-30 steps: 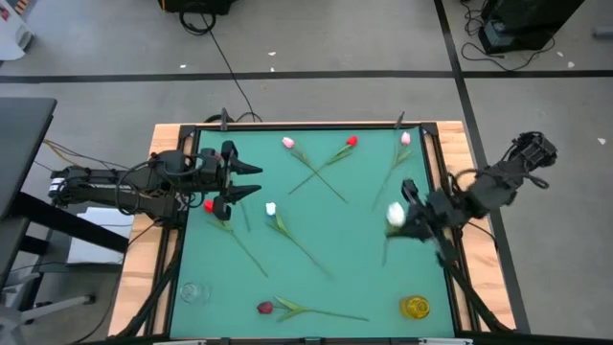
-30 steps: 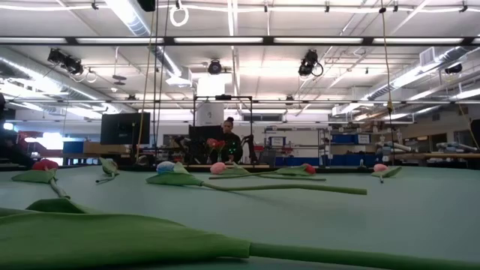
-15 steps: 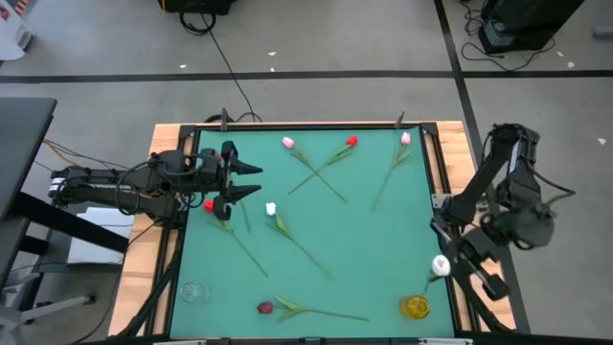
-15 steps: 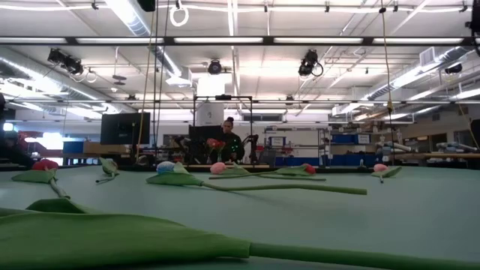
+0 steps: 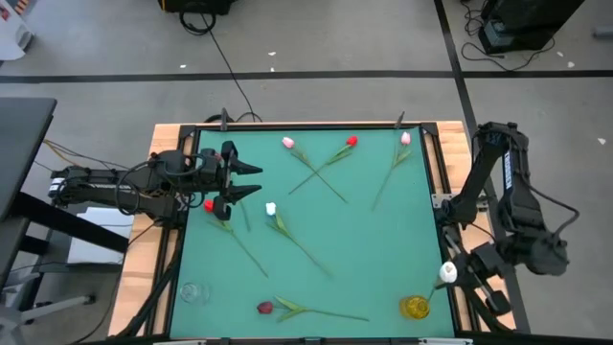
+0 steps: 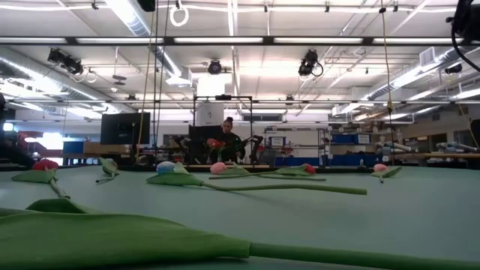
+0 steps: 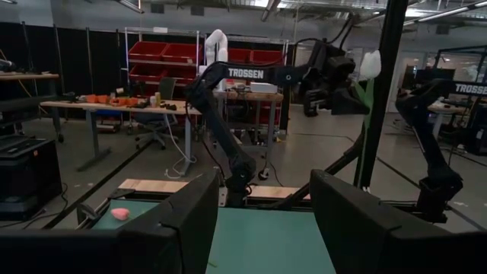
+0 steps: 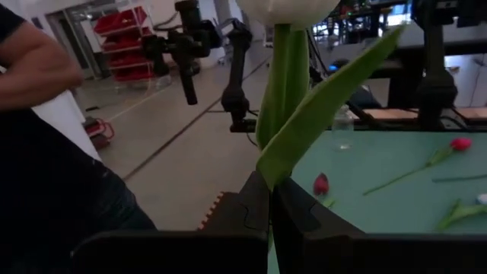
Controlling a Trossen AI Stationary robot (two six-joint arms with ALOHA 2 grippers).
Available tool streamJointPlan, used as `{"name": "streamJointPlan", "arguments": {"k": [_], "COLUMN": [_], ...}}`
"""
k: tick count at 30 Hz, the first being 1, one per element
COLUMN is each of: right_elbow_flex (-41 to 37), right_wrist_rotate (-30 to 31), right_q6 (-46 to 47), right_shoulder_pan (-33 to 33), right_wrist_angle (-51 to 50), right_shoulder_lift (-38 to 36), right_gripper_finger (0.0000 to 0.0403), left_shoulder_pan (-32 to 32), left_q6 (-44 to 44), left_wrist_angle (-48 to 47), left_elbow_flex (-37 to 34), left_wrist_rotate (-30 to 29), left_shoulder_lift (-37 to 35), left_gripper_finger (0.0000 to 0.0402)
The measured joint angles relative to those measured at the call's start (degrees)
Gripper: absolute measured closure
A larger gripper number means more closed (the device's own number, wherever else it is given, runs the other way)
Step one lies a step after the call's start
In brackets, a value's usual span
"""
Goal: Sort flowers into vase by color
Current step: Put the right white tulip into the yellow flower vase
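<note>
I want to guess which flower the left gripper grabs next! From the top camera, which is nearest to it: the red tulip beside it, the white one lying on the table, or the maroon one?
From the left gripper:
1. Red tulip, just beside it.
2. White tulip, toward the middle.
3. Maroon tulip, down at the near edge.

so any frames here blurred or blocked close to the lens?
Low view: a green leaf fills the foreground, soft and out of focus; the tulips farther back look sharper. Right wrist view: the white tulip held in the right end effector sits close and is cropped at the top, and a person's dark sleeve blocks one side. High view: evenly lit, no glare.
</note>
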Motion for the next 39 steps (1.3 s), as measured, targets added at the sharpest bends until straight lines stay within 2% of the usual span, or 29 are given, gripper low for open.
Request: {"name": "streamJointPlan", "arguments": {"k": [17, 22, 30, 34, 39], "right_elbow_flex": [-8.7, -9.7, -9.8, -9.7, -9.7], "right_wrist_rotate": [2.1, 1.7, -0.8, -1.3, -3.7], "right_q6": [5.5, 6.0, 11.7, 15.5, 18.4], "right_shoulder_pan": [0.2, 0.6, 2.7, 2.8, 2.9], "right_wrist_angle": [-0.2, 0.4, 1.7, 1.5, 0.4], "right_shoulder_lift": [4.7, 7.7, 11.7, 12.5, 11.3], "right_gripper_finger": [0.0395, 0.0395, 0.0392, 0.0373, 0.0323], "left_shoulder_pan": [0.0, 0.0, 0.0, 0.0, 0.0], "left_q6": [0.0, 0.0, 0.0, 0.0, 0.0], "left_wrist_angle": [0.0, 0.0, 0.0, 0.0, 0.0], "left_elbow_flex": [0.0, 0.0, 0.0, 0.0, 0.0], "left_wrist_rotate": [0.0, 0.0, 0.0, 0.0, 0.0], "left_shoulder_lift": [0.0, 0.0, 0.0, 0.0, 0.0], "left_gripper_finger": [0.0189, 0.0189, 0.0189, 0.0189, 0.0189]}}
